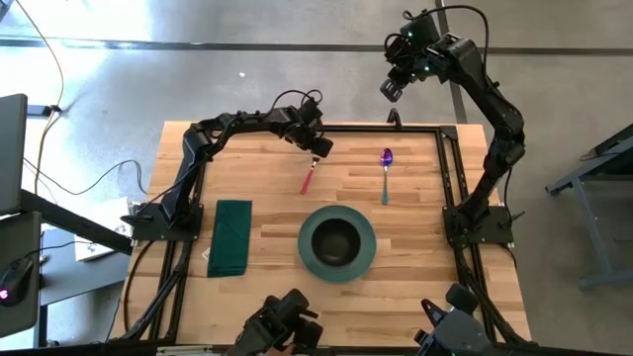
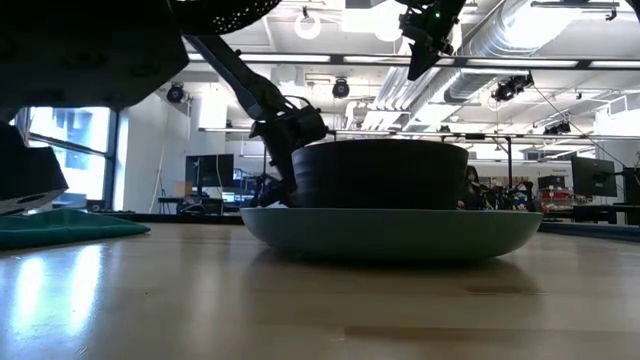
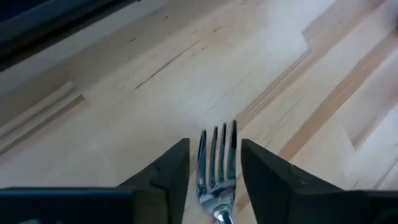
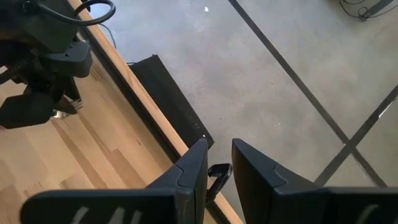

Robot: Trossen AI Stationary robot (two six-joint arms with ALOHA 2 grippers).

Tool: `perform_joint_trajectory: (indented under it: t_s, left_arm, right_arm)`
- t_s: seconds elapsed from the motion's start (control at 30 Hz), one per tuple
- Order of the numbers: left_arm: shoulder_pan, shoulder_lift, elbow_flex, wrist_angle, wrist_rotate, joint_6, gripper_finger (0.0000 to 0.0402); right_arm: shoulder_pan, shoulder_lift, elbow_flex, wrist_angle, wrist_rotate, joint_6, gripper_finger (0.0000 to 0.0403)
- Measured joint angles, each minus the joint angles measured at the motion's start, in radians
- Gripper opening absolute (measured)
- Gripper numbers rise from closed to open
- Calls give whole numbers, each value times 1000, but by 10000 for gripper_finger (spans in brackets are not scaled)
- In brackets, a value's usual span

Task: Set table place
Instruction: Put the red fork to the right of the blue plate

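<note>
Your table point(image 1: 267, 222) already carries the teal plate point(image 1: 368, 255) with the dark bowl point(image 1: 337, 240) at its middle, the green napkin point(image 1: 230, 237) well to one side, and the purple spoon point(image 1: 386, 170) beyond the plate. You're on the fork step: your left gripper point(image 1: 318, 148) is down at the far edge with its fingers narrowly straddling the fork's point(image 3: 217, 171) tines, red handle point(image 1: 308, 180) trailing toward the plate. Next, I judge, you'll need a firm close, a lift and a carry toward the napkin, while your right gripper point(image 1: 392, 89) hangs narrowly parted and empty past the far rail.
</note>
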Motion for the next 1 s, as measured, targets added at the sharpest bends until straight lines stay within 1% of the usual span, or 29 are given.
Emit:
perform_joint_trajectory:
  t_s: [0.17, 0.27, 0.33, 0.37, 0.47, 0.73, 1.0]
  left_arm:
    - [0, 0, 0, 0, -5, 0, 93]
    - [0, 3, 0, 3, -7, 0, 55]
    - [0, 6, 0, -2, -7, -1, 20]
    - [0, 6, 0, -2, -5, -1, 11]
    - [-1, 6, -6, 11, -30, 0, 10]
    - [-1, 6, -7, 15, -31, 0, 2]
    - [-4, -14, 4, 9, -38, 0, 1]
  right_arm:
    - [0, 0, 0, 0, 0, -2, 66]
    - [0, 0, 0, 0, -1, -3, 66]
    - [0, 0, 0, 0, -1, -3, 66]
    - [0, 0, 0, 0, -1, -3, 66]
    - [0, 0, 0, 0, -1, -5, 66]
    - [0, 0, 0, 0, 31, -6, 66]
    - [0, 0, 0, -2, 31, -6, 66]
